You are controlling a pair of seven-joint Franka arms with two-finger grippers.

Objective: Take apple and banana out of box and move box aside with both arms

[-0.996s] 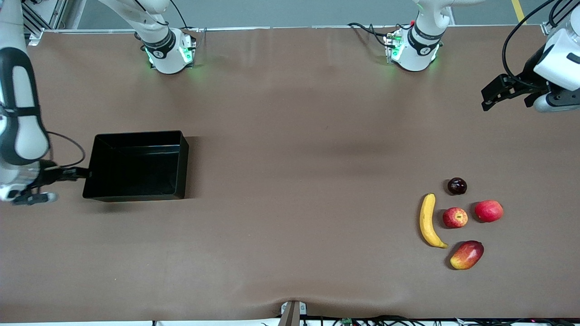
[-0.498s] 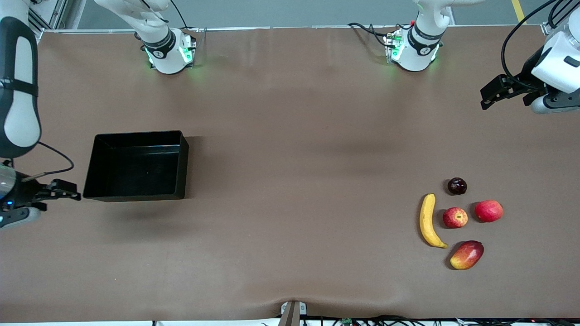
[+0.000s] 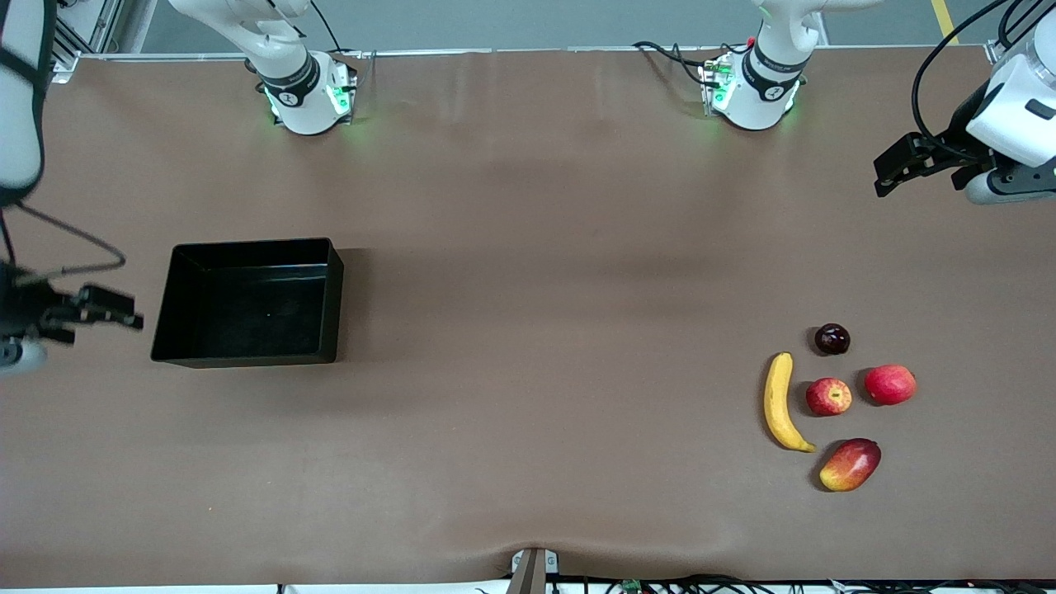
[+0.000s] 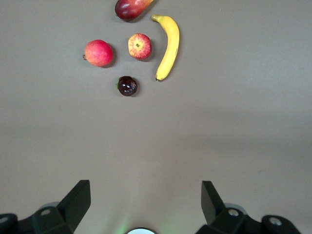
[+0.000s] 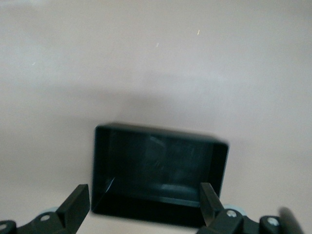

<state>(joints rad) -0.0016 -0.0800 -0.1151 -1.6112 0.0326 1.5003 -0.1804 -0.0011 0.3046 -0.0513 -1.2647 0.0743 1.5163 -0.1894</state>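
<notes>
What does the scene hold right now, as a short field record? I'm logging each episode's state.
box: black bin, empty, toward the right arm's end
fruits: banana beside apple, toward the left arm's end
other fruit: larger red fruit, mango, dark round fruit
right gripper: open, beside the bin, apart from it
left gripper: open, over bare table
fruit in bin: none

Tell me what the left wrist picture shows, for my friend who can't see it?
Five fruits lie on a brown table: a banana, apple, red round fruit, dark plum and mango. The open left gripper holds nothing.
</notes>
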